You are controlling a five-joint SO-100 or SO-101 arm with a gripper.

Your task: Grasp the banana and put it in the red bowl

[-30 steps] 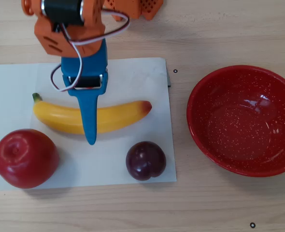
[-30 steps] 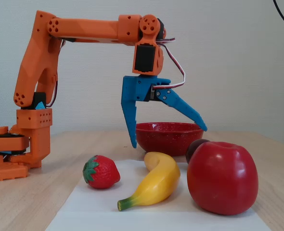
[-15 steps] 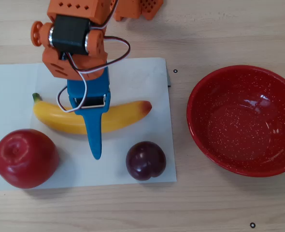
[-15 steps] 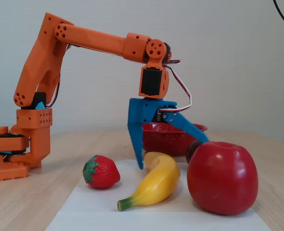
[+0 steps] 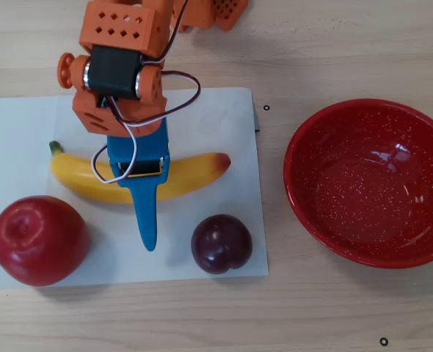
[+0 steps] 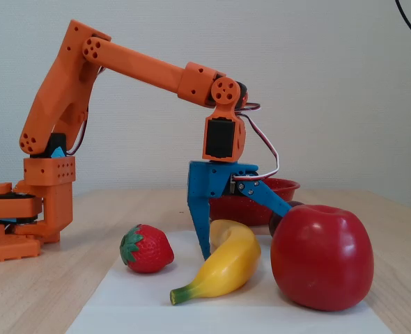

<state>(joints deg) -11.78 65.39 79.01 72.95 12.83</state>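
Blue gripper (image 6: 244, 233) spread wide over the banana (image 5: 187, 176).
In the overhead view, the banana lies left of centre on white paper (image 5: 209, 117); one finger seems beside it, contact unclear. The red bowl (image 5: 304, 198) sits at right.

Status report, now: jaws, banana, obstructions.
Gripper open, jaws straddling the banana, not closed on it. Banana lying on white paper. Red bowl empty. Apple and plum close by.

Bright even light, soft shadows, glare in red bowl (image 5: 370, 183).
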